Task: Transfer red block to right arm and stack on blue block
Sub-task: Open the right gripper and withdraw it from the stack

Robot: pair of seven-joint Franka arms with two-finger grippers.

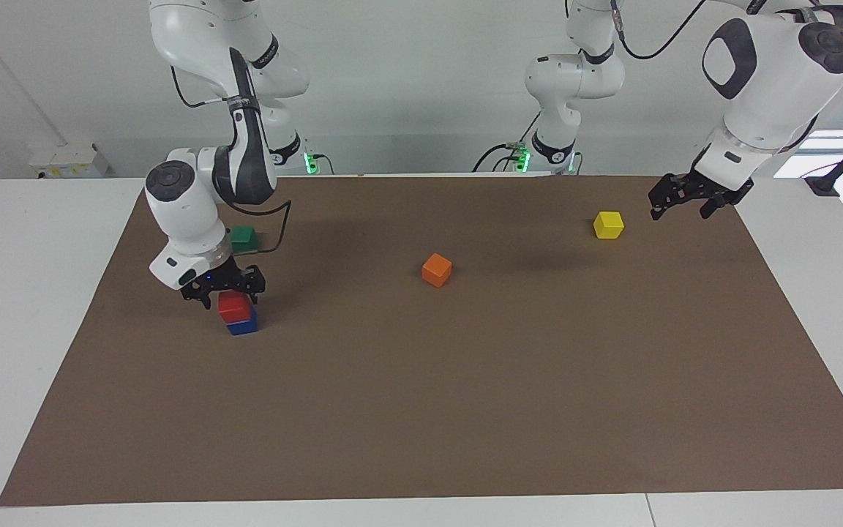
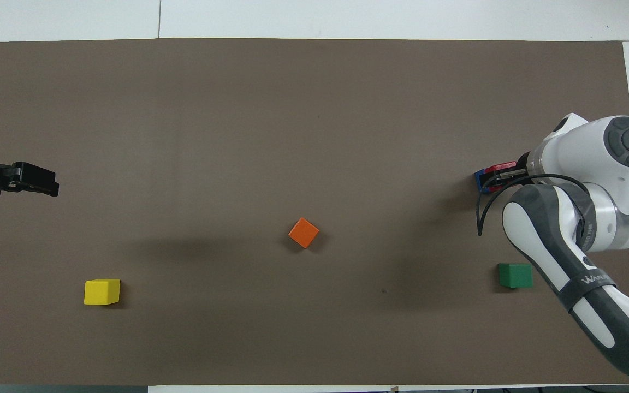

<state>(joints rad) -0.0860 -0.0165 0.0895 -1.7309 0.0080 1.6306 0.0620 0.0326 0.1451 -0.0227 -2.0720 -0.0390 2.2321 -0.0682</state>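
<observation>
While bent down, right gripper [image 1: 222,289] splays over red block [image 1: 233,307].

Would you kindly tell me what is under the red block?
The blue block sits directly under the red block, on the brown mat. Only its lower part shows; its top face is covered.

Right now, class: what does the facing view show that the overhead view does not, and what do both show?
Only the facing view shows the red block stacked squarely on the blue block, the open right end effector just above it, and both arms' bases.

Only the overhead view shows the green block unobstructed.

Both show the orange block, the yellow block and the open left end effector, waiting at its end of the table.
</observation>
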